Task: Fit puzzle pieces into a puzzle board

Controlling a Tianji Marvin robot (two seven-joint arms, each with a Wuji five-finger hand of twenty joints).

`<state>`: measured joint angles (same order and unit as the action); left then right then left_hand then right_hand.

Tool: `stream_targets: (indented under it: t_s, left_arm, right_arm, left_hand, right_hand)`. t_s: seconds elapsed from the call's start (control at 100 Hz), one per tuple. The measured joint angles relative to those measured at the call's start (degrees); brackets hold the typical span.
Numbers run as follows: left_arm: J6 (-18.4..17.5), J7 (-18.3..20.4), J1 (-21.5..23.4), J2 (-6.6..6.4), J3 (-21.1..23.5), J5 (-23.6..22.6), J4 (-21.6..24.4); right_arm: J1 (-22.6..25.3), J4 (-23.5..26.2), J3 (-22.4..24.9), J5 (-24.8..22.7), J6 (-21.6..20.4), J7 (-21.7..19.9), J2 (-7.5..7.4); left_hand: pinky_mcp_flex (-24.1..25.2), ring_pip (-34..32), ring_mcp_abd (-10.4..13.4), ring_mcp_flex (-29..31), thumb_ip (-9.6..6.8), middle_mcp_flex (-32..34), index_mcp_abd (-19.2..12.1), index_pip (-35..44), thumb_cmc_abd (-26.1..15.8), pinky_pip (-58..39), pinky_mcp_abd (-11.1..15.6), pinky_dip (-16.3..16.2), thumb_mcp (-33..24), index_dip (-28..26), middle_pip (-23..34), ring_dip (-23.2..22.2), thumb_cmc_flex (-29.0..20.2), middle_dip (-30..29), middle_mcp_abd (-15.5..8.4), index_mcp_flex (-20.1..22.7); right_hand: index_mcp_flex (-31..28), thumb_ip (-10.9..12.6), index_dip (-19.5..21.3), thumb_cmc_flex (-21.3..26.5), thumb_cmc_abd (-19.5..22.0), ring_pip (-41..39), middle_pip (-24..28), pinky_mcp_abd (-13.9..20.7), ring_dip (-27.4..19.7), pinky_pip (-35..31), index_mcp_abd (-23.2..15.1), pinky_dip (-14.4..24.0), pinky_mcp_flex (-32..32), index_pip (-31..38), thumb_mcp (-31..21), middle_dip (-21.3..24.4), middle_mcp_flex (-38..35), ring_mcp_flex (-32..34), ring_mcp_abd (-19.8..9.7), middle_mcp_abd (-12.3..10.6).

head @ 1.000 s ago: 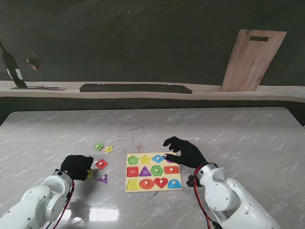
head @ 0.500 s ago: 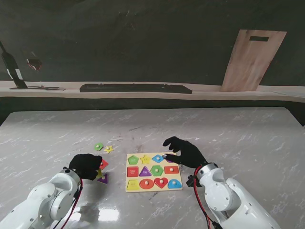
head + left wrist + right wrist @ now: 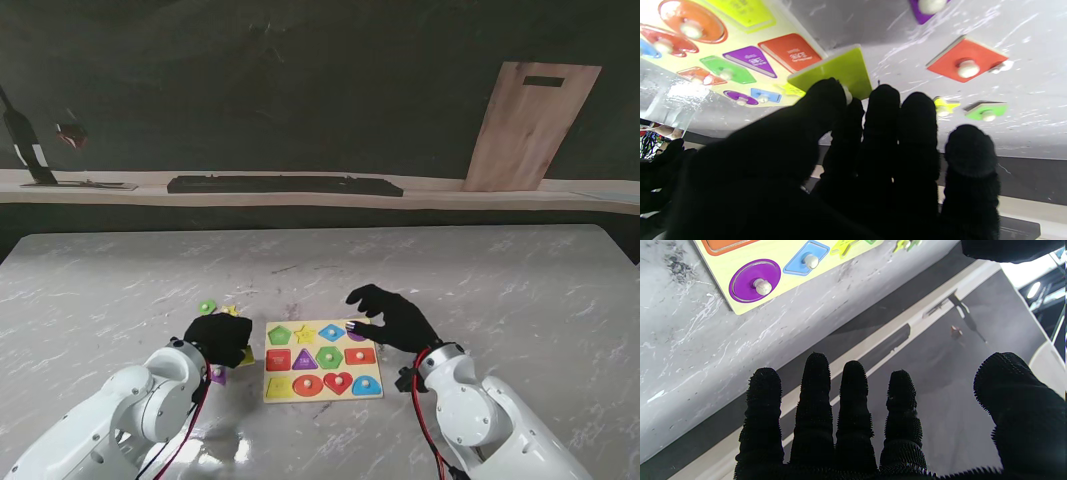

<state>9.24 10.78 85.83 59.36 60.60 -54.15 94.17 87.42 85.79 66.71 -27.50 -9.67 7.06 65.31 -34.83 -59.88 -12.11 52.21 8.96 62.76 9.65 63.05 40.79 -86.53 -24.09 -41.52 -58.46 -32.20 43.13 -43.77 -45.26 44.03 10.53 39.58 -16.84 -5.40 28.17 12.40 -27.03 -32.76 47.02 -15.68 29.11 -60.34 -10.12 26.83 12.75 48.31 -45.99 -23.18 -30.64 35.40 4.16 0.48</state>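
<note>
The puzzle board (image 3: 300,397) lies between my hands, most slots filled with coloured shapes. My left hand (image 3: 218,338) hovers just off the board's left edge, shut on a yellow-green square piece (image 3: 836,70). Thumb and fingers pinch its white peg, and the piece hangs over the table beside the board (image 3: 723,46). My right hand (image 3: 395,318) is open with fingers spread at the board's far right corner, holding nothing. In the right wrist view the hand (image 3: 853,426) is off the board, near a purple circle (image 3: 755,280) and a blue diamond (image 3: 805,261) seated in their slots.
Loose pieces lie left of the board: a red square (image 3: 967,60), a purple triangle (image 3: 217,376), a yellow star (image 3: 229,311) and a green piece (image 3: 207,307). A wooden cutting board (image 3: 528,125) leans on the back wall above a ledge.
My left hand has travelled right from the loose pieces to the board's left edge, carrying the yellow-green square. The right hand has hardly shifted.
</note>
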Motion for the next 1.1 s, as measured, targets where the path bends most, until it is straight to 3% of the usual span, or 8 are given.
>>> stream_targets:
  t_s: [0.31,0.59,1.1]
  left_arm:
    - [6.84,-0.47,-4.62,0.68,-7.58,4.52,-1.14]
    - [10.04,-1.82,-6.76,1.74,-11.72,8.53,-2.65]
    - [10.68,2.06,-6.82,1.46,-13.96,8.17,-1.32]
  right_arm:
    - [0.37,-0.03,0.90,0.78,-0.75,0.59,0.05]
    - [0.74,-0.07,1.39,-0.04,-1.06,1.56,0.07]
    - [1.03,0.16,1.79,-0.11,-1.27,1.77,0.08]
  left_hand:
    - [0.00,-1.16,-0.28,0.00,0.00,0.00,0.09,0.02,0.00,-0.43,0.00,0.00,0.00,-0.74,1.19,0.00,0.00,0.61,0.25,0.00]
    - [0.00,-1.22,-0.45,0.00,0.00,0.00,0.49,0.03,-0.06,-0.57,0.00,-0.02,-0.01,-1.41,1.27,0.00,0.00,1.07,0.38,0.00]
    - [0.44,-1.24,-0.57,0.00,0.00,0.00,0.52,0.04,-0.12,-0.64,0.00,-0.15,-0.03,-2.19,1.28,0.00,0.00,1.53,0.48,-0.04]
  right_hand:
    - [0.00,0.00,0.00,0.00,0.00,0.00,0.00,0.00,0.00,0.00,0.00,0.00,0.00,0.00,0.01,0.00,0.00,0.00,0.00,0.00]
    - [0.00,0.00,0.00,0.00,0.01,0.00,0.00,0.00,0.00,0.00,0.00,0.00,0.00,0.00,0.03,0.00,0.00,0.00,0.00,0.00]
    - [0.00,0.00,0.00,0.00,0.01,0.00,0.00,0.00,0.00,0.00,0.00,0.00,-0.01,-0.01,0.04,0.00,0.00,0.00,0.00,0.00]
